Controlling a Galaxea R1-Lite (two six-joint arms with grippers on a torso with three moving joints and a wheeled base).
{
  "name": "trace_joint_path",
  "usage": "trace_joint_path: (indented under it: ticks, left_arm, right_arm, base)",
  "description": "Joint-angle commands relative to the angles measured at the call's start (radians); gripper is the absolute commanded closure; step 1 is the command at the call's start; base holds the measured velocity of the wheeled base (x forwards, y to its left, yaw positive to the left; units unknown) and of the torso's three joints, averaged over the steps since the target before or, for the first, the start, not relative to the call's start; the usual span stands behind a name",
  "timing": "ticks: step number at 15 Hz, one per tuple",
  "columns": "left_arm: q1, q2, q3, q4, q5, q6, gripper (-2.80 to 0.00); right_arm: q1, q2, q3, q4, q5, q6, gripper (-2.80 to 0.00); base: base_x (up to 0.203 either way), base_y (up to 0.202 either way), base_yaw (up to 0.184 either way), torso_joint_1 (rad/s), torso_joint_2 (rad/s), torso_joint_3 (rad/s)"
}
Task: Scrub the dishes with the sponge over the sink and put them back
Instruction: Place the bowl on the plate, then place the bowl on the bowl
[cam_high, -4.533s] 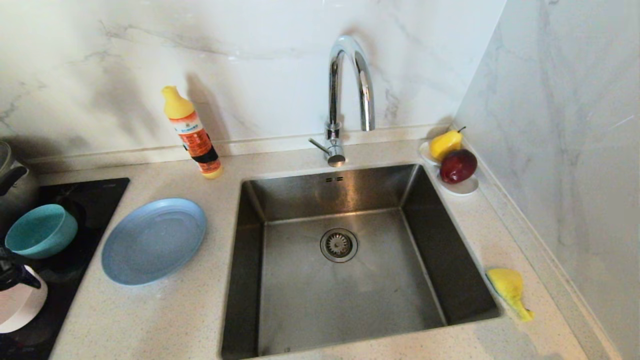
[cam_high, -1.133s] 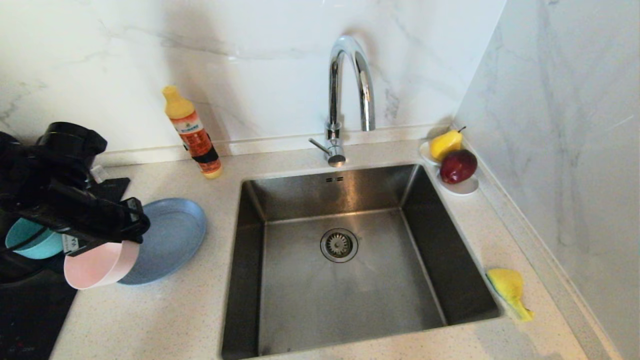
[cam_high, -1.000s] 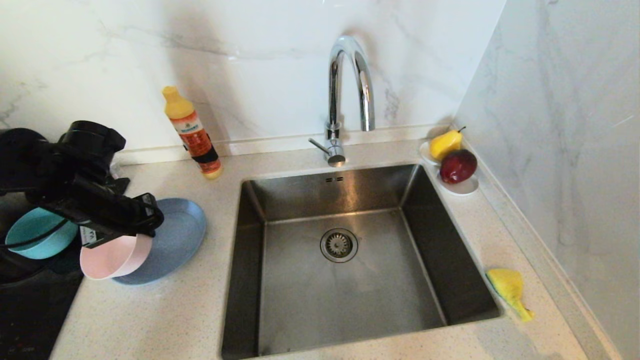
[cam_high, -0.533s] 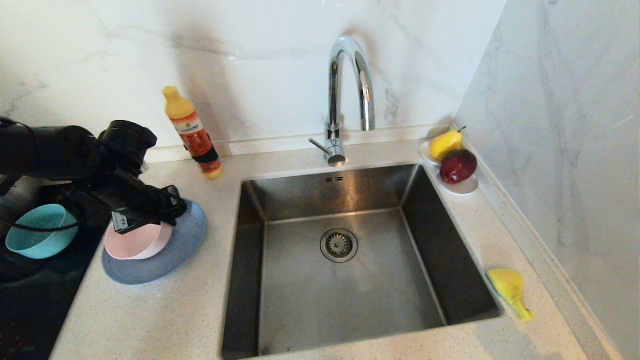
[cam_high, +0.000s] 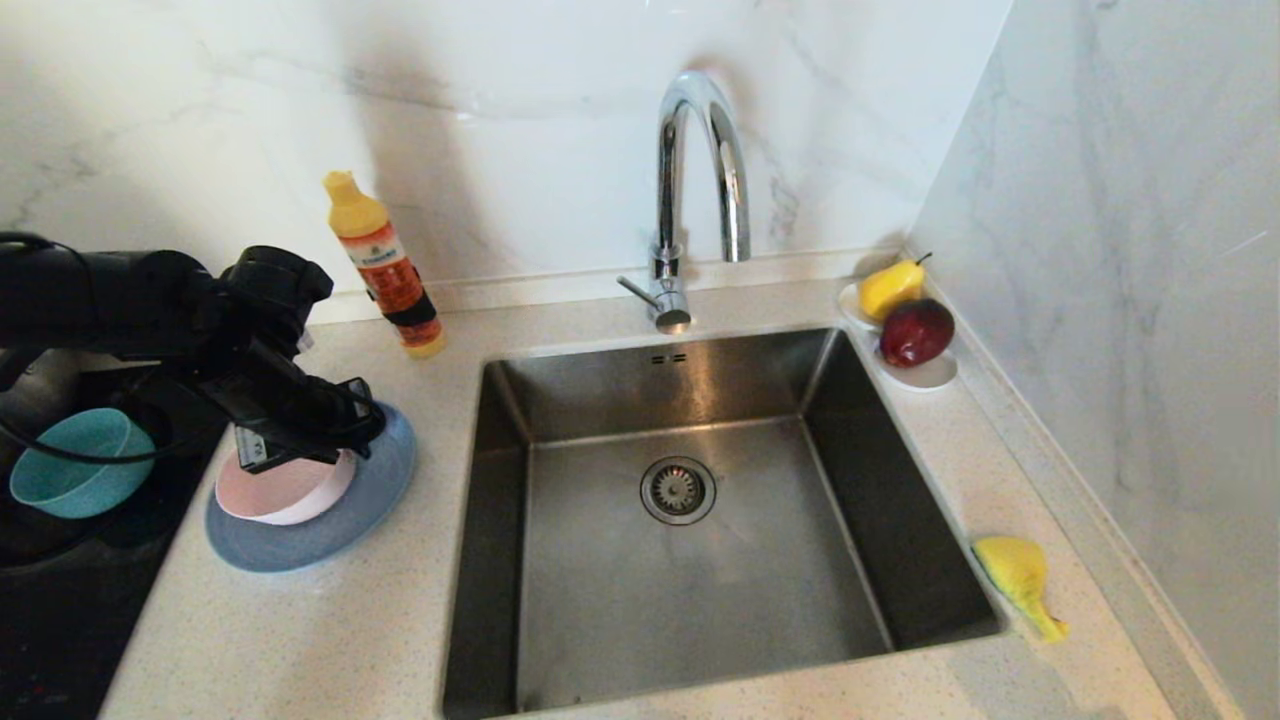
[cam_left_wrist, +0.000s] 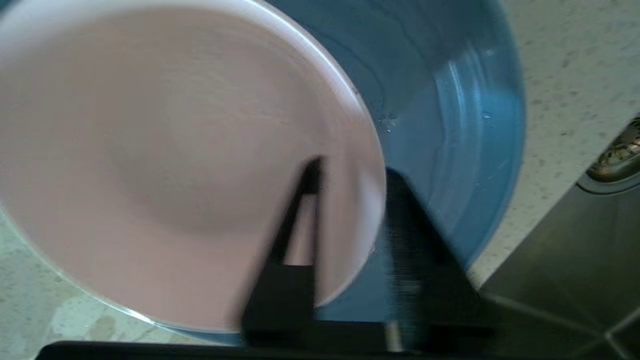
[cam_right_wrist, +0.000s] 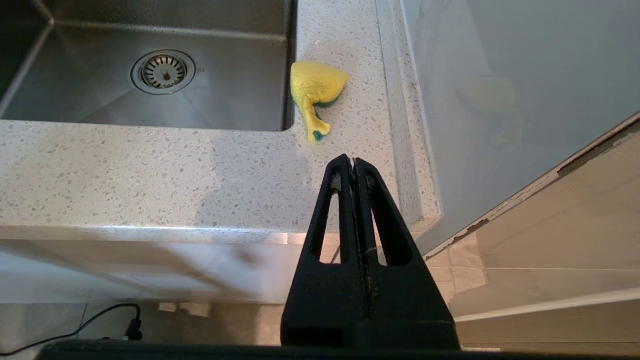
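Left gripper (cam_left_wrist: 350, 200) apart, straddling pink bowl (cam_left_wrist: 165, 150) rim on plate (cam_left_wrist: 450, 125); head view hides fingers.

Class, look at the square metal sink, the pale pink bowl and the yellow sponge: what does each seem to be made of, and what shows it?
Square sink: brushed stainless steel, judging by grey streaky reflections and fine grain.
Pale pink bowl: probably matte plastic or melamine, with an even colour and soft sheen; ceramic is possible.
Yellow sponge: soft foam, crumpled out of shape, with a dark green scouring layer.

Brushed steel sink (cam_high: 700, 560) (speckled stone counter (cam_high: 300, 640))
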Motion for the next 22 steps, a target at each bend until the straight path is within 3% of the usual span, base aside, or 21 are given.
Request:
trace_joint_path:
  ticks: [1,4,6,7,12,15,17,18,22]
  left_arm:
    - [0.000,-0.027,0.004,0.009,0.001,-0.003,-2.80]
    - [0.001,-0.085,-0.010,0.010,-0.002,-0.023,-2.80]
    - [0.021,-0.137,-0.043,0.011,-0.001,-0.074,-2.80]
    - [0.046,-0.167,-0.051,0.014,-0.003,-0.090,0.00]
    - [0.214,-0.242,-0.071,0.016,0.000,-0.081,0.00]
    - [0.354,-0.181,-0.105,0.003,-0.032,0.030,0.00]
    - [0.404,-0.127,-0.150,0.001,-0.072,0.088,0.00]
    - [0.422,-0.093,-0.168,0.001,-0.078,0.114,-2.80]
    - [0.471,0.023,-0.231,0.001,-0.113,0.150,-2.80]
  right_arm:
    - [0.001,0.000,0.000,0.000,0.001,-0.001,0.00]
    - [0.001,0.000,0.000,0.000,0.001,-0.001,0.00]
    - [0.001,0.000,0.000,0.000,0.001,-0.001,0.00]
    - [0.001,0.000,0.000,0.000,0.001,-0.001,0.00]
    - [0.001,0.000,0.000,0.000,0.001,-0.001,0.00]
    - [0.001,0.000,0.000,0.000,0.001,-0.001,0.00]
    - [0.001,0.000,0.000,0.000,0.001,-0.001,0.00]
    - [0.001,0.000,0.000,0.000,0.001,-0.001,0.00]
    - [0.001,0.000,0.000,0.000,0.001,-0.002,0.00]
  base:
    - [0.000,0.000,0.000,0.000,0.00,0.000]
    - [0.000,0.000,0.000,0.000,0.00,0.000]
    - [0.000,0.000,0.000,0.000,0.00,0.000]
    - [0.000,0.000,0.000,0.000,0.00,0.000]
    - [0.000,0.000,0.000,0.000,0.00,0.000]
    - [0.000,0.000,0.000,0.000,0.00,0.000]
    - [0.000,0.000,0.000,0.000,0.00,0.000]
    - [0.000,0.000,0.000,0.000,0.00,0.000]
    - [0.000,0.000,0.000,0.000,0.00,0.000]
